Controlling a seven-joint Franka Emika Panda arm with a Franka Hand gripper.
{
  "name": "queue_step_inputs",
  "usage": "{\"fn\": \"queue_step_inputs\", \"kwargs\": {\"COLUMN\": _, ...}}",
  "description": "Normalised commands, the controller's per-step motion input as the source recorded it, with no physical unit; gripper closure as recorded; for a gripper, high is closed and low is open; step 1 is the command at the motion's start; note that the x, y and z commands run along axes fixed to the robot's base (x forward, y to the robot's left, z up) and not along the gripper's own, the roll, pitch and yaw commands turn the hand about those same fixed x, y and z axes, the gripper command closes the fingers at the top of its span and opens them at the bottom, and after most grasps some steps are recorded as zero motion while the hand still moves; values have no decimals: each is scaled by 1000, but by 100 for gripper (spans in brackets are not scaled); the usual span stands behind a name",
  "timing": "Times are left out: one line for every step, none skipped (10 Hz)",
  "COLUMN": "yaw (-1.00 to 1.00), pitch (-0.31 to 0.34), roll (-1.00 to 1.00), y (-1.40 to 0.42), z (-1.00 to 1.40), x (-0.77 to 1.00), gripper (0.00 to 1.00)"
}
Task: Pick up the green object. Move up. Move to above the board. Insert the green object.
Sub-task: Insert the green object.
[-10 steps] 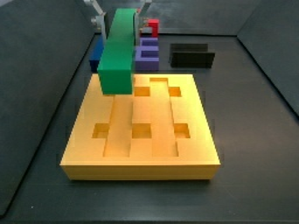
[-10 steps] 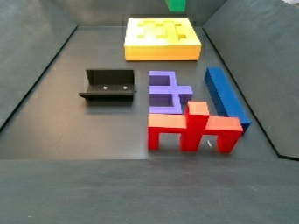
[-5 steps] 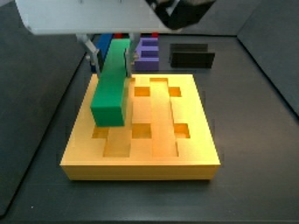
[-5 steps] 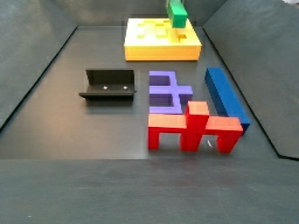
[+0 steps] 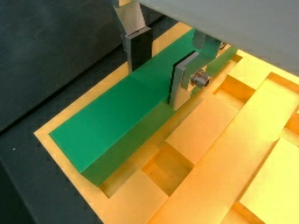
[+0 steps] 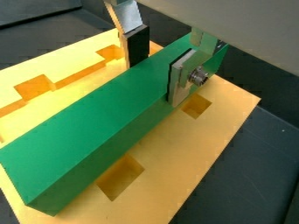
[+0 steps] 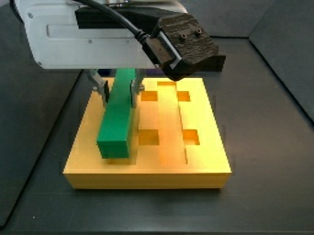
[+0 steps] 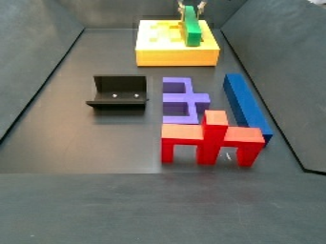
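Gripper point(image 6: 158, 59) fingers are clamping the green object point(image 6: 100, 131) by its long sides near the middle, low over the board point(image 6: 222, 118), and we are judging this rigid, light-looking bar unlikely to tilt from that near-central hold.

gripper point(image 5: 163, 54): above the board, two flat silver plates
pads point(image 5: 139, 48): dark, rectangular
finger point(image 6: 183, 74): silver, round screw on its side
arm point(image 7: 73, 37): white housing, black cable, dark textured block
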Motion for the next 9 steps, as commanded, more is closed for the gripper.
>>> {"fn": "queue_step_inputs", "kwargs": {"yaw": 3, "pitch": 4, "roll": 214, "y": -77, "z": -263, "x": 137, "gripper": 100}}
{"fn": "queue_step_inputs", "kwargs": {"yaw": 91, "pitch": 0, "roll": 247, "y": -49, "z": -280, "x": 106, "gripper": 100}}
{"fn": "queue_step_inputs", "kwargs": {"yaw": 140, "pitch": 0, "roll": 260, "y": -71, "z": -280, "x": 146, "gripper": 100}}
{"fn": "queue_step_inputs", "kwargs": {"yaw": 69, "pitch": 0, "roll": 219, "y": -40, "z": -294, "x": 131, "gripper": 100}}
{"fn": "queue_step_inputs", "kwargs": {"yaw": 0, "pitch": 0, "roll": 153, "y": -57, "z": -260, "x": 137, "gripper": 100}}
{"fn": "queue_step_inputs", "kwargs": {"yaw": 0, "pitch": 11, "roll": 189, "y": -3, "z": -297, "x": 120, "gripper": 100}}
{"fn": "queue_step_inputs", "kwargs": {"yaw": -17, "pitch": 0, "roll": 70, "y": 0, "z": -329, "x": 23, "gripper": 100}}
{"fn": "queue_step_inputs", "kwargs": {"yaw": -46, "pitch": 0, "roll": 0, "y": 0, "z": -360, "x": 0, "gripper": 100}}
{"fn": "queue_step_inputs", "kwargs": {"yaw": 0, "pitch": 0, "roll": 0, "y": 0, "z": 0, "x": 0, "gripper": 100}}
